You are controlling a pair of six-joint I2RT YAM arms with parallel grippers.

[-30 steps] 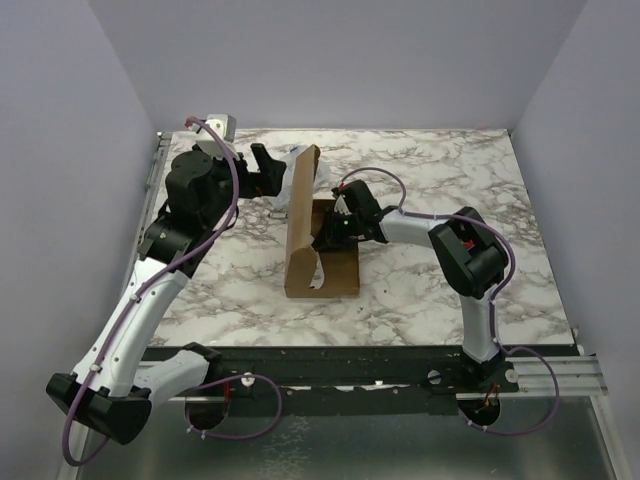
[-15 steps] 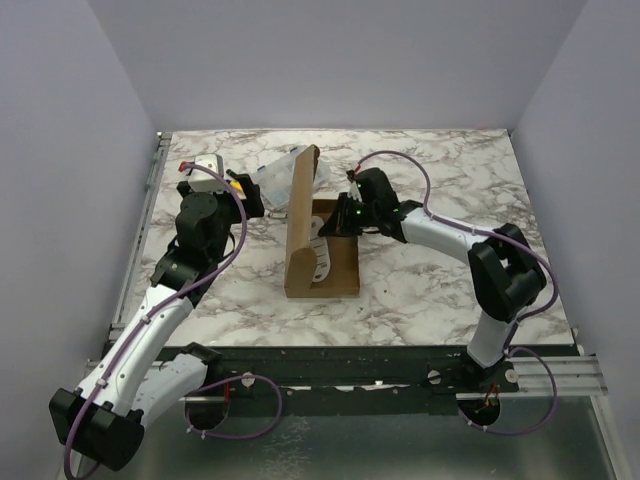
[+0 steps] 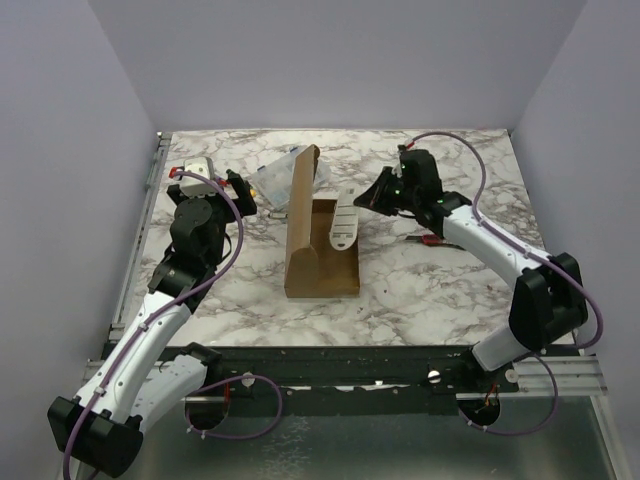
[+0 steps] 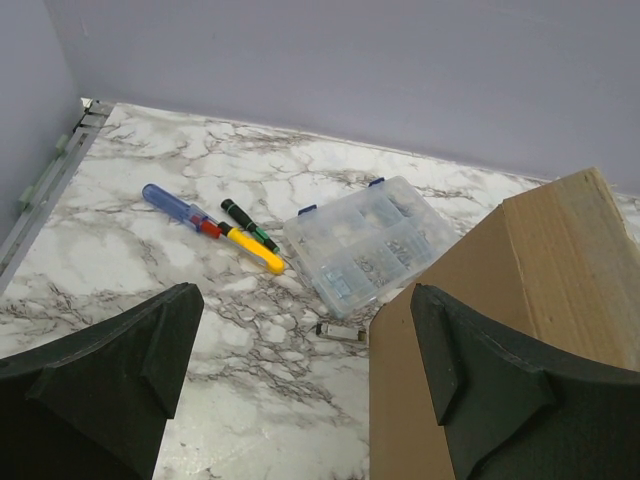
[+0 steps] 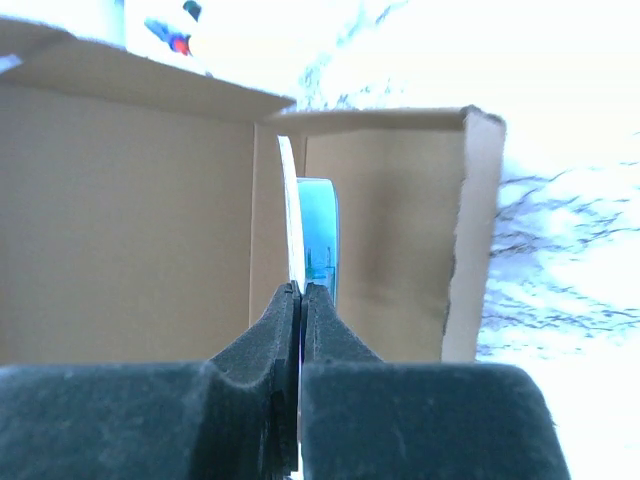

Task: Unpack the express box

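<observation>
The express box (image 3: 322, 262) lies open mid-table, its brown lid (image 3: 299, 215) standing upright on the left side; the lid also fills the right of the left wrist view (image 4: 510, 320). My right gripper (image 3: 376, 198) is shut on a flat white blister card (image 3: 343, 221) and holds it in the air above the box's right edge. In the right wrist view the gripper (image 5: 301, 290) pinches the card's thin edge (image 5: 291, 220), with a blue blister on it, above the box's inside (image 5: 120, 220). My left gripper (image 3: 240, 190) is open and empty, left of the lid.
A clear plastic compartment case (image 4: 370, 243) lies behind the lid's left side. Blue (image 4: 180, 208), yellow (image 4: 252, 250) and green-black (image 4: 245, 220) screwdrivers lie left of it. A small metal piece (image 4: 340, 331) lies near the lid. A red-handled tool (image 3: 432, 240) lies right of the box.
My right gripper has lifted the white card out of the box and drawn it up and to the right. The left arm has pulled back a little to the left.
</observation>
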